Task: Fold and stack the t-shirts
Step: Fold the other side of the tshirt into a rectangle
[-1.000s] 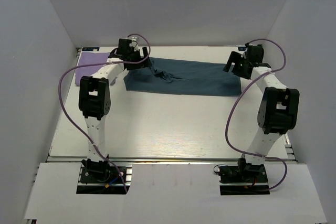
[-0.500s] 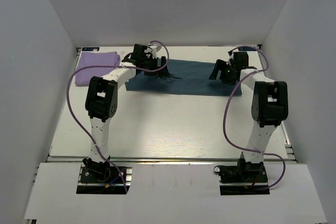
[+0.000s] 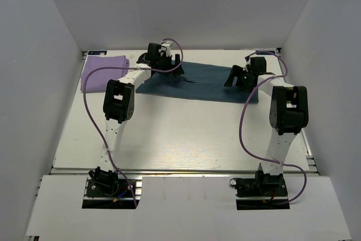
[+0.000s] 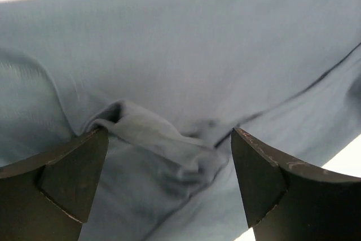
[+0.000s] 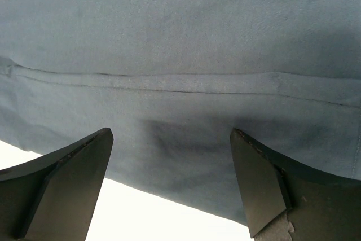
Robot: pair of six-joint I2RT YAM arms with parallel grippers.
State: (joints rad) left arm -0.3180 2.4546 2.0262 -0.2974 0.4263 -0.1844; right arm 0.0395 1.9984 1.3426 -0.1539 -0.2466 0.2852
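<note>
Blue tee [image 3: 197, 83] lies as a long part-folded band at the far side of the table [image 3: 169, 134]; lavender tee [image 3: 101, 71] sits folded at the far left. Both claws are spread wide and hold nothing: left gripper [image 4: 168, 134] straddles a wrinkle [image 4: 152, 145], right gripper [image 5: 170, 134] hangs over the near edge [image 5: 146, 179]. Risk: either claw closes on the top ply only, so layers separate, the band twists and the fold comes out skewed.

No readable text, label, brand, number or sign shows anywhere.
</note>
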